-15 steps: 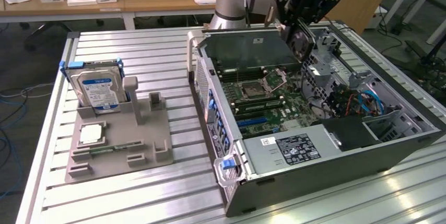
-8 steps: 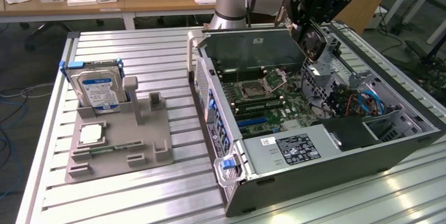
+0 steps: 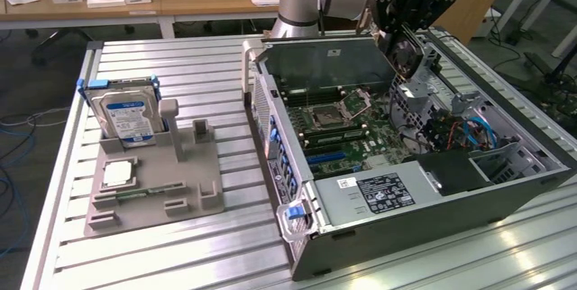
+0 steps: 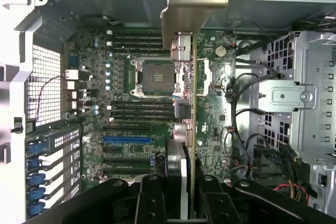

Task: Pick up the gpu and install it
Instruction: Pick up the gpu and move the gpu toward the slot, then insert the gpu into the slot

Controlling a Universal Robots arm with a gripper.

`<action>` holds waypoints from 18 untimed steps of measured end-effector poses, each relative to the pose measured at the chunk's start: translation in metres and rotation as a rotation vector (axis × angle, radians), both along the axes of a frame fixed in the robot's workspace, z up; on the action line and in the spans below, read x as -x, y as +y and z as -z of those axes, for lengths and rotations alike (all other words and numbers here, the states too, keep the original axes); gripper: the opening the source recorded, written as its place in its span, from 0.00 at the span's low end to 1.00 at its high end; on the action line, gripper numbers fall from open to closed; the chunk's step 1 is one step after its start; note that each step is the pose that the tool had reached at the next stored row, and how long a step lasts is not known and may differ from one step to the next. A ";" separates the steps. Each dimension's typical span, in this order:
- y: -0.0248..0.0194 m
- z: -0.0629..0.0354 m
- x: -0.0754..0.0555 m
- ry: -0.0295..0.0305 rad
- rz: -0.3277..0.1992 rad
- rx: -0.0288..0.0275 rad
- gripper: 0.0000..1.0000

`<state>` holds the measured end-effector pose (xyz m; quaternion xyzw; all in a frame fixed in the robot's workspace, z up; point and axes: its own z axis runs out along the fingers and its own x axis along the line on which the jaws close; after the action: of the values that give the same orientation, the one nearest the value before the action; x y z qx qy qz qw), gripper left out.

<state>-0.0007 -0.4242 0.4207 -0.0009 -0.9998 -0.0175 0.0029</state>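
My gripper point(image 3: 403, 33) hangs over the back right of the open computer case point(image 3: 298, 188) in the exterior view, shut on the gpu point(image 3: 407, 55). The card is held on edge above the motherboard point(image 3: 347, 134), its silver bracket pointing away from the fingers. In the wrist view the gpu point(image 4: 190, 103) appears edge-on as a thin green board, with its bracket point(image 4: 193, 3) at the far end. My gripper point(image 4: 184, 200) clamps it from both sides with black fingers point(image 4: 151, 203). The card floats above the board near the empty processor socket point(image 4: 155, 74), not touching any slot.
A blue expansion slot point(image 4: 128, 140) and black slots lie beside the card's line. Cables and a drive cage point(image 4: 310, 98) crowd one side of the case. On the slatted table, a grey holder point(image 3: 194, 188) carries a hard drive point(image 3: 126, 114) and a processor chip point(image 3: 118, 174).
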 end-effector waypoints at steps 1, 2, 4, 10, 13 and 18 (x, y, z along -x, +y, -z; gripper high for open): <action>0.0000 0.0000 0.000 0.0000 0.000 0.0000 0.28; 0.0000 0.0000 0.000 0.0000 0.000 0.0000 0.28; 0.0000 0.0000 0.000 0.0000 0.000 -0.0001 0.28; 0.0000 0.0000 0.000 0.0000 -0.008 0.0000 0.28; 0.0000 0.0000 0.000 0.0000 -0.033 0.0000 0.28; -0.0001 0.0000 0.000 0.0000 -0.085 0.0000 0.28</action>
<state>-0.0006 -0.4243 0.4207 0.0415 -0.9990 -0.0174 0.0037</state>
